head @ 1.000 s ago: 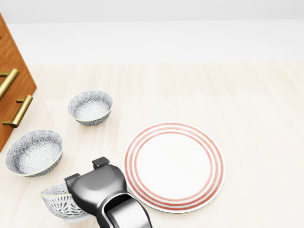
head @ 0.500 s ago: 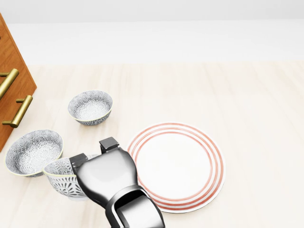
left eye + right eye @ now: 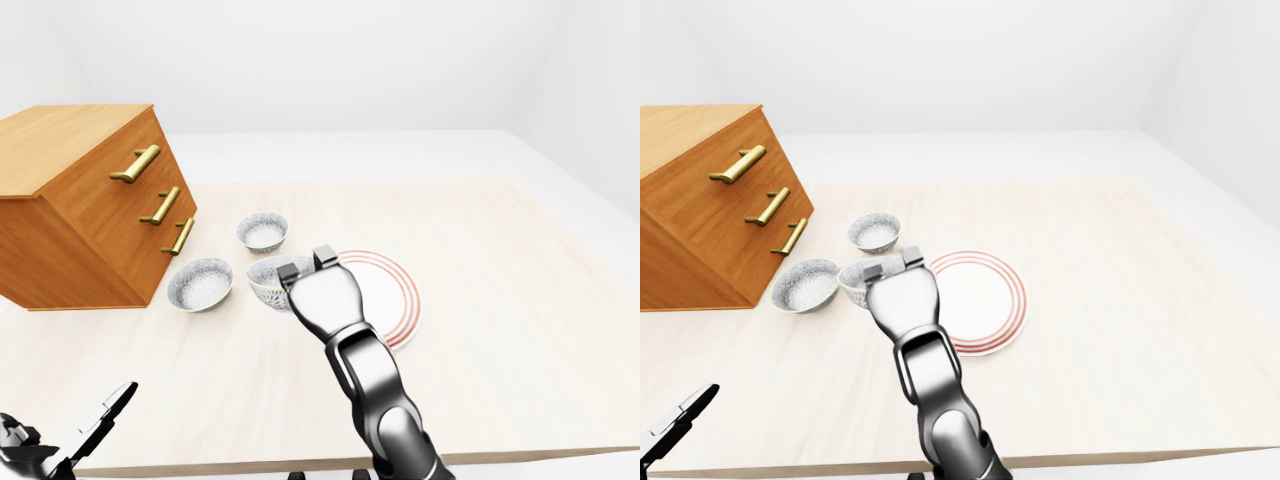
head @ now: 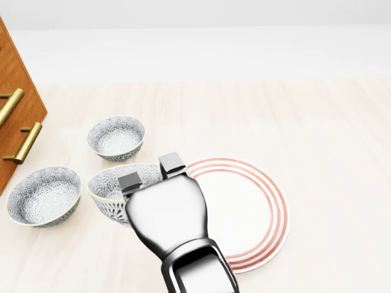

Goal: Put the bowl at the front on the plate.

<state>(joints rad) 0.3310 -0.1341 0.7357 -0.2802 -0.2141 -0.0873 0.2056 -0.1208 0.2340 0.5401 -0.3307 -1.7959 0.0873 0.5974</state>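
Hanging off the desk's (image 4: 330,122) near left corner, the left hand (image 3: 60,435) is released and empty. The right hand (image 4: 151,173) grasps the patterned bowl (image 4: 107,183) by its rim at the striped plate's (image 4: 269,207) left edge, with a drawer chest (image 3: 80,200) beyond.

I can't read any words, numbers or signs here. The bowls (image 4: 116,137) have only a grey flower pattern, the plate (image 4: 278,213) only red rings, and the wooden drawers (image 3: 90,200) only gold handles.
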